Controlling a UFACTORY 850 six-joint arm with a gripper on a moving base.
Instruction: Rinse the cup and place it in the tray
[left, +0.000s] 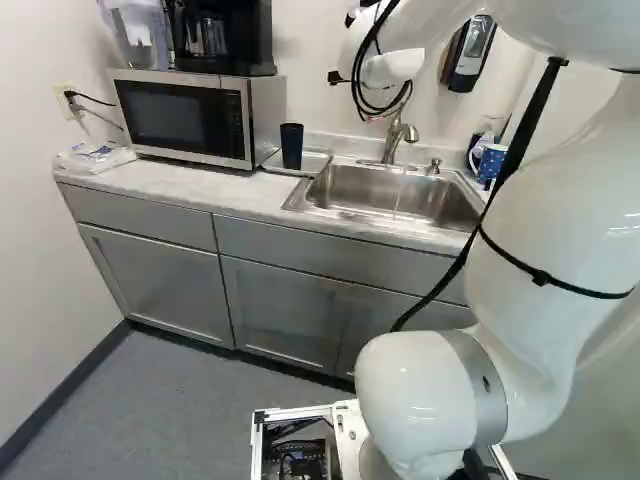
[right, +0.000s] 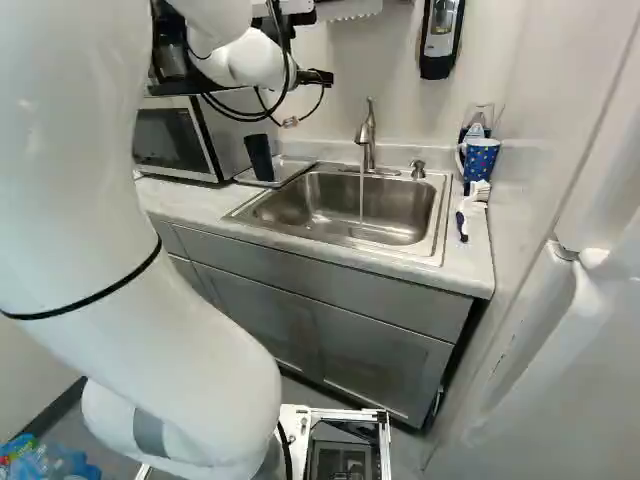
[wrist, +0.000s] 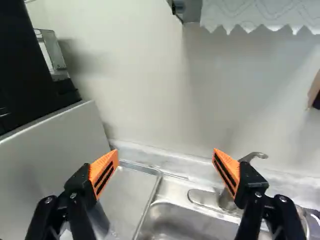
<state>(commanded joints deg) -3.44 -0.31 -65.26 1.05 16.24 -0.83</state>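
blue-black and gently tapered, the cup (left: 292, 146) stands on the metal tray (left: 316, 163) beside the steel sink (left: 400, 190), upper middle of the left base view. the gripper's (right: 317, 77) slotted orange pads (wrist: 104, 172) gape wide apart.

Room light: bright, from above. Wall (wrist: 145, 90): soft, broad shadows. Arm (left: 560, 180): small white glare spots. Sink (right: 310, 205): muted metallic glints.

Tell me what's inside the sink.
A thin stream of water falls from the faucet into the sink. No cup or dish shows in it. The inner face of its near wall is hidden below the near rim.
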